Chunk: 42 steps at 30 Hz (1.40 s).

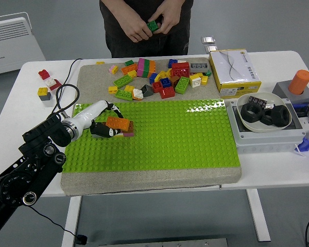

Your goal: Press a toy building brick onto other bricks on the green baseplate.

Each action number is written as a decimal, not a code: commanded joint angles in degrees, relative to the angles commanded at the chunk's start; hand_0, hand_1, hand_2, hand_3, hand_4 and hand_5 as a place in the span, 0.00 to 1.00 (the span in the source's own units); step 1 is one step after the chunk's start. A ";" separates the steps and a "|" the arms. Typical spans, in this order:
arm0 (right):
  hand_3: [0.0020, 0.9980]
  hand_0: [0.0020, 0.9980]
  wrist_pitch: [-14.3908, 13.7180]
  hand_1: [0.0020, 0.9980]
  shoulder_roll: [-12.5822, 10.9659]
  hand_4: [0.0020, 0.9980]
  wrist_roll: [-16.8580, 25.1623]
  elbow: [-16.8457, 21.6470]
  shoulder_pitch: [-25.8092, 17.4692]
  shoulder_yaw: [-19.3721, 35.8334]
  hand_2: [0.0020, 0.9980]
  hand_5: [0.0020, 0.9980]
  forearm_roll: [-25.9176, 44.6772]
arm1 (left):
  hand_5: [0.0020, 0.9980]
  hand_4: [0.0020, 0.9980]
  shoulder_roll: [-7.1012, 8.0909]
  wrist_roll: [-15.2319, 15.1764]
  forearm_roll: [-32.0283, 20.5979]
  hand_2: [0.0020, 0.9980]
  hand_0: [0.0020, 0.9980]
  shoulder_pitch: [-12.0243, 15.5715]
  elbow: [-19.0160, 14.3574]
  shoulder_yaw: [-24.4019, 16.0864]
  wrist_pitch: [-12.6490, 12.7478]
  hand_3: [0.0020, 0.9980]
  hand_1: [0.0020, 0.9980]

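My left hand [104, 125] lies low over the left part of the green baseplate [185, 136], its fingers closed on an orange brick [117, 123]. The orange brick is held tilted over a short row of bricks, pink and brown [127, 131], that stands on the baseplate. A heap of loose bricks [159, 80] lies on the grey mat behind the baseplate. At the far side a person holds a green brick [153, 25] in both hands above the table. My right arm is out of view.
A yellow and white box [233, 72] stands at the back right. A white bowl of black rings [263, 111] rests on a grey case, beside an orange cylinder [301, 81]. A few loose bricks [45, 85] and a black cable [67, 92] lie at the left.
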 joint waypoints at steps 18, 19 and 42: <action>0.81 0.70 0.37 0.68 0.02 0.83 0.21 0.00 0.26 2.34 0.74 1.00 -3.14 | 0.00 0.72 -2.26 4.37 -0.22 0.85 0.91 -1.19 1.13 -1.97 1.40 0.44 0.89; 0.81 0.70 0.40 0.68 0.00 0.83 0.23 0.00 0.27 2.60 0.74 1.00 -3.45 | 0.00 0.72 -2.42 5.63 0.16 0.85 0.91 -1.08 0.52 -2.31 1.99 0.44 0.89; 0.81 0.72 0.82 0.68 -0.49 0.83 0.44 0.00 0.37 6.19 0.74 1.00 -7.97 | 0.00 0.67 -4.33 24.35 0.55 0.80 0.90 -0.67 -5.88 -0.26 5.50 0.39 0.84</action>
